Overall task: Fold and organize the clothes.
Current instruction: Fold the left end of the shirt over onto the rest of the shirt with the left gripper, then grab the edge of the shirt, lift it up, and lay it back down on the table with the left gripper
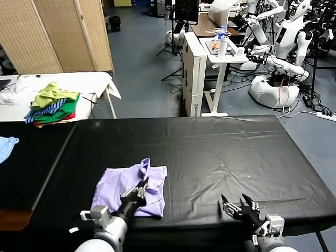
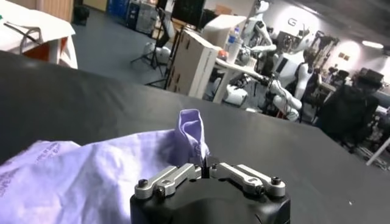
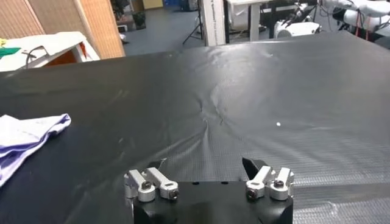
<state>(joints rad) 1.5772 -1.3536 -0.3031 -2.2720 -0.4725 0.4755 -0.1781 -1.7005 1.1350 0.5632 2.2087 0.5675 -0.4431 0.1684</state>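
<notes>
The clothes are one pale lavender T-shirt (image 1: pixel 123 186), lying crumpled on the black table (image 1: pixel 220 152) near its front edge, left of centre. My left gripper (image 1: pixel 143 184) sits over the shirt's right part. In the left wrist view the left gripper (image 2: pixel 206 163) is shut, pinching a fold of the T-shirt (image 2: pixel 91 176) that stands up in a peak just ahead of the fingertips. Faint purple print shows on the cloth at the near left. My right gripper (image 1: pixel 235 202) hovers open over bare table at the front right. The right wrist view shows the right gripper (image 3: pixel 204 164) holding nothing, the T-shirt (image 3: pixel 24 131) well off to its side.
A heap of green, striped and red garments (image 1: pixel 52 102) lies on a white side table at the back left. A light blue garment (image 1: pixel 6 146) lies at the table's left edge. A white cabinet (image 1: pixel 195 73) and other robots (image 1: pixel 286 47) stand beyond the table's far edge.
</notes>
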